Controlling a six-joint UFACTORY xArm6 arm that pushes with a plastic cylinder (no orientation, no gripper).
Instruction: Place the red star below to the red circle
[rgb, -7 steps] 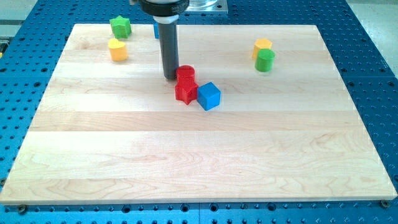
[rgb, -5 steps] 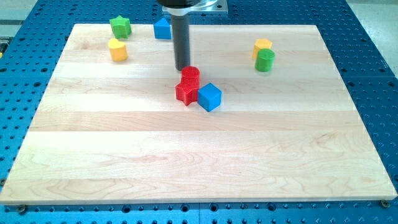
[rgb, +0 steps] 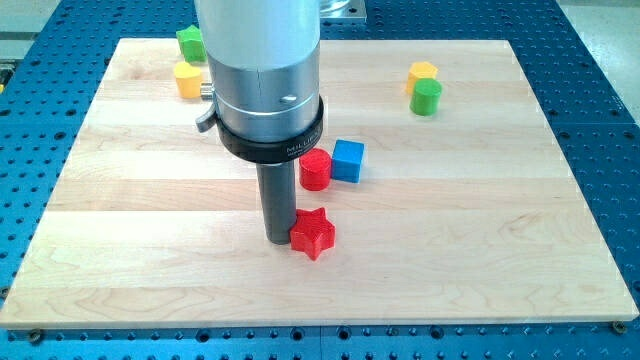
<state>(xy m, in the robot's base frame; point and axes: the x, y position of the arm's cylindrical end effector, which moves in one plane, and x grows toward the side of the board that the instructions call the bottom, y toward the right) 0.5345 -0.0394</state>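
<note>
Tip (rgb: 279, 240) touching the red star (rgb: 313, 233) on its left flank, low on the board (rgb: 480, 260). Star well below the red circle (rgb: 315, 170), which sits just beside the blue cube (rgb: 347, 161). No jaws here, just a rod. Placement looks still under way; likely a further push downward next.

The scene is evenly and brightly lit, apparently from overhead. Only short, soft shadows are cast: a faint one is seen at the base of the red star-shaped block (rgb: 313, 233), toward 6 o'clock. A vertical sheen is carried by the large silver-grey metal arm housing (rgb: 262, 60). The pale wooden counter (rgb: 480, 230) is rendered without glare, its grain sharply resolved. Focus is held throughout, and no blur or edge distortion is noticed.
</note>
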